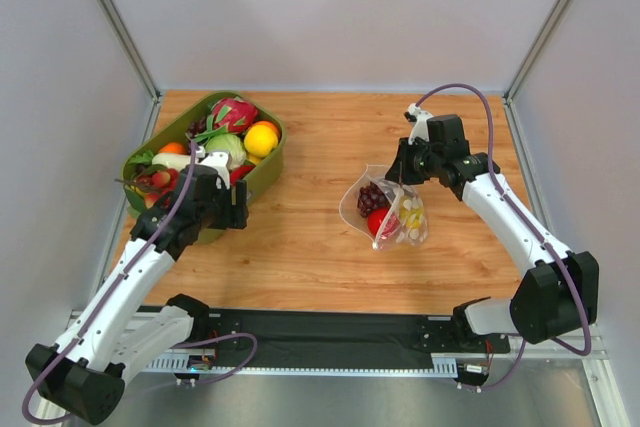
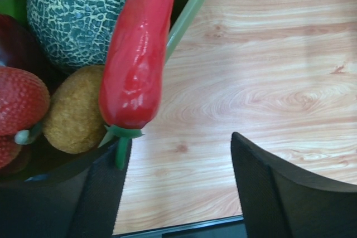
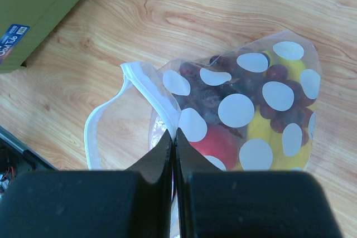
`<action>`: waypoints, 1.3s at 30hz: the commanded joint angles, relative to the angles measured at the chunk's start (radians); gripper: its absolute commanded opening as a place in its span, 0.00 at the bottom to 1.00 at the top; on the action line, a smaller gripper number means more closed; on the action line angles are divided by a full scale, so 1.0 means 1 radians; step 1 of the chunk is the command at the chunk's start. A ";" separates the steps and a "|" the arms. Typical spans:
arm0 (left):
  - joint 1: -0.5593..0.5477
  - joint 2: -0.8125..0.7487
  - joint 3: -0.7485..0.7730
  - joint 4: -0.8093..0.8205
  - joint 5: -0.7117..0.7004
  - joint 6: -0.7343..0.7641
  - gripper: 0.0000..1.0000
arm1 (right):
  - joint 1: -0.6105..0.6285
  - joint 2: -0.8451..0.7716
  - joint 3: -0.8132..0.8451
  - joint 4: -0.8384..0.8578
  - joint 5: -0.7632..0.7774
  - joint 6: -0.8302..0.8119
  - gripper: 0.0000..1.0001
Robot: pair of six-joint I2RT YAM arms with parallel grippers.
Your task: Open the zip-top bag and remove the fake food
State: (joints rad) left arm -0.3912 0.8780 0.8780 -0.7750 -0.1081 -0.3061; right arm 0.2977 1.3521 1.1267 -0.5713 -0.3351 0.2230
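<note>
The polka-dot zip-top bag [image 1: 390, 212] lies right of the table's middle with its mouth open. My right gripper [image 1: 400, 169] is shut on the bag's white zip rim [image 3: 167, 107]. Through the bag [image 3: 245, 110] I see fake food: dark purple grapes [image 3: 245, 85], a red round fruit [image 3: 217, 146] and yellow pieces [image 3: 262, 129]. My left gripper [image 1: 237, 209] hangs open at the near corner of the olive-green bin [image 1: 265, 172]. In the left wrist view a red chili [image 2: 136, 54] rests across the bin's rim, its green stem beside my left finger [image 2: 106, 193]; nothing is between the jaws [image 2: 175, 154].
The bin holds a pink dragon fruit [image 1: 232, 112], an orange [image 1: 261, 137], a green netted melon [image 2: 78, 18], a brown kiwi-like fruit [image 2: 75, 110] and a strawberry [image 2: 19, 98]. Grey walls close the table's back and sides.
</note>
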 commanded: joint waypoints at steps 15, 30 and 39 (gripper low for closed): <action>0.012 -0.053 0.128 -0.007 -0.004 0.009 0.88 | -0.008 -0.018 0.021 0.021 -0.021 -0.010 0.00; 0.002 -0.030 0.255 0.074 0.059 0.105 0.99 | -0.009 -0.024 0.015 0.027 -0.028 -0.001 0.00; -0.230 0.163 0.338 0.233 0.084 0.110 0.99 | -0.008 -0.028 0.015 0.019 -0.025 0.001 0.00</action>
State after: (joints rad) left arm -0.5442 0.9913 1.1809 -0.6449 -0.0589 -0.2169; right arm 0.2974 1.3521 1.1267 -0.5709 -0.3538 0.2234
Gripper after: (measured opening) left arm 0.993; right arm 0.004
